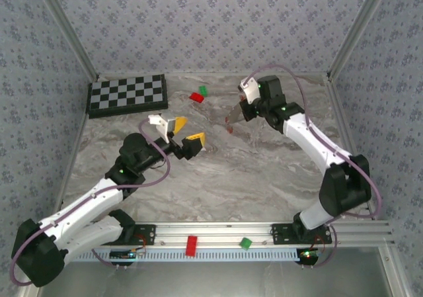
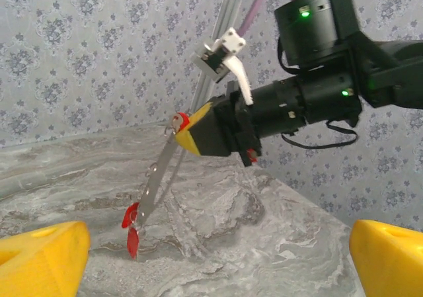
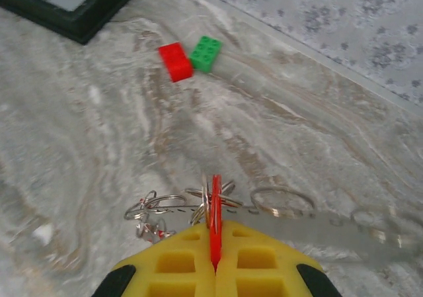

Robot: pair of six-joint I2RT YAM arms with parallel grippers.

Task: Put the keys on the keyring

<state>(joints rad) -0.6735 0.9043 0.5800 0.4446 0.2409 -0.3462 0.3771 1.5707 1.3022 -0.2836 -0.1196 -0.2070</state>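
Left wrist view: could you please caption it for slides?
Right hand pinches a red key, the grey keyring dangling beneath.

Left arm [image 1: 92, 201] and right arm [image 1: 317, 145]: white shells between black joints. Lilac cables [image 1: 278, 65] looping along each. Green lights [image 2: 305, 10] glowing on black motor housings. Yellow wedge fingers [image 2: 39, 257] on left claw [image 1: 187, 130]; right claw [image 3: 215, 234] yellow too, moulded with square pockets. White bracket [image 2: 225, 49] at wrist.
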